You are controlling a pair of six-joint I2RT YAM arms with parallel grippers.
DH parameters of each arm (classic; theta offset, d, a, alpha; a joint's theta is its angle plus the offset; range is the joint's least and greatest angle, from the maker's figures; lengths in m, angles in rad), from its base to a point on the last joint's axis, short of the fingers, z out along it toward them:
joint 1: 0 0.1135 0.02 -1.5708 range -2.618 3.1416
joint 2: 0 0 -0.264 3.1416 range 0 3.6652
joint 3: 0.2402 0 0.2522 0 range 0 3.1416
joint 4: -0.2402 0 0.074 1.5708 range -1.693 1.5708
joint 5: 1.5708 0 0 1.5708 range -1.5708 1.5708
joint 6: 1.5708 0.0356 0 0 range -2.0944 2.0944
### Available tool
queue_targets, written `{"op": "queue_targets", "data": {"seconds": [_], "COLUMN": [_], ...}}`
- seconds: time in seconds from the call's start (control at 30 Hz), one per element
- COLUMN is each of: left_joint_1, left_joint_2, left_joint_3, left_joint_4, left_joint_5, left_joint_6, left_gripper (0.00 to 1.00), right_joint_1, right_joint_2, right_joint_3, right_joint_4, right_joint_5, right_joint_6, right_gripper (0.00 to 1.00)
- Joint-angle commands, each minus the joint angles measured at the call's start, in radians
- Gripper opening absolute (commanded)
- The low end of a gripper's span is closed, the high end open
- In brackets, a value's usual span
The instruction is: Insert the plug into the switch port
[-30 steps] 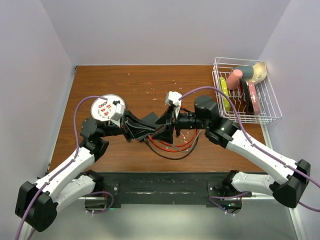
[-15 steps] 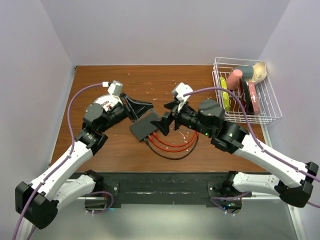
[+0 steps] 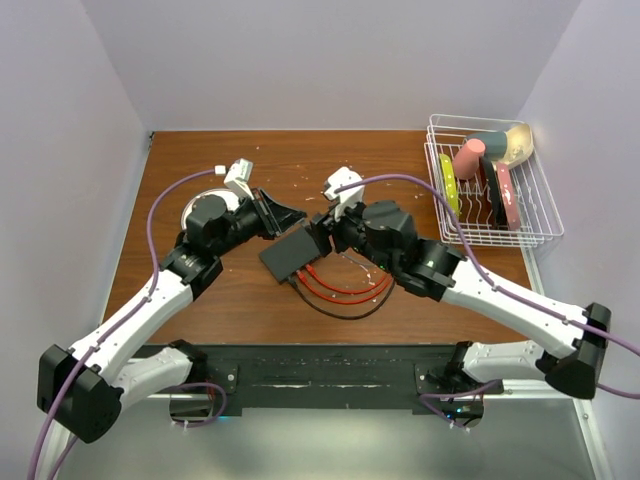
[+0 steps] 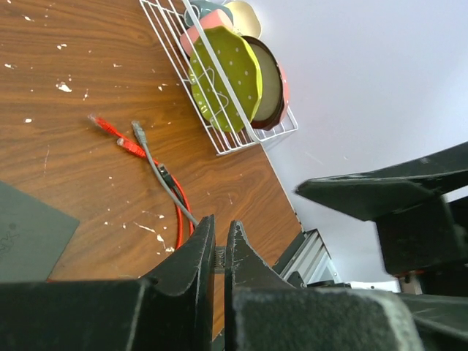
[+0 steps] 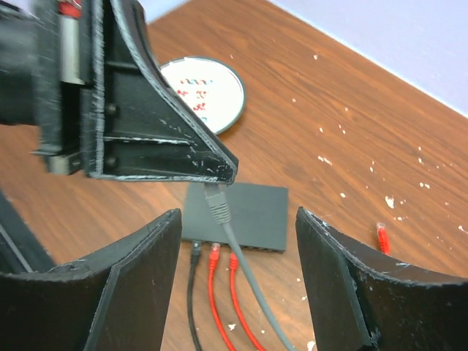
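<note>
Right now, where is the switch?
Top view: the switch lies flat mid-table, close by the left gripper, with red cables plugged into its near edge.

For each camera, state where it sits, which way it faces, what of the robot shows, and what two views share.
Top external: above and behind the bases, looking down on the table; both arms show.
Left wrist: on the left arm, facing across the table to the dish rack; the left gripper shows, shut on the grey plug.
Right wrist: on the right arm, facing the switch and white plate; its open right gripper shows.
Shared: both wrist views show the grey cable.
</note>
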Motion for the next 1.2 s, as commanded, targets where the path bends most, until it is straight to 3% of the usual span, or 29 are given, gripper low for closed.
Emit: {"op": "queue_targets", "data": {"seconds": [0.0,0.07,0.33,1.17], "left_joint_1": [-0.004,-0.003,-0.003,-0.003], "left_joint_2": [0.004,0.012,0.021,0.018], "left_joint_3": [0.052,0.055,0.055,0.06], "left_joint_4": [0.0,0.0,0.008,0.003], "left_joint_5": [-0.008,-0.004,0.013,0.016], "left_joint_6": [-0.03,-0.03,-0.026,-0.017], "left_gripper": [0.0,0.0,0.0,0.0], "right_joint_1": [0.006,0.006,0.008,0.006], "right_joint_2": [0.052,0.068,0.092,0.129], "right_joint_3": [0.027,0.029,0.015,-0.005], "right_joint_4": [0.047,0.052,0.073,0.073], "right_joint_5": [0.031,0.028,0.023,0.017], "right_joint_6": [-0.032,-0.064,-0.063,-0.048], "right_gripper": [0.63,0.54,0.54,0.3]}}
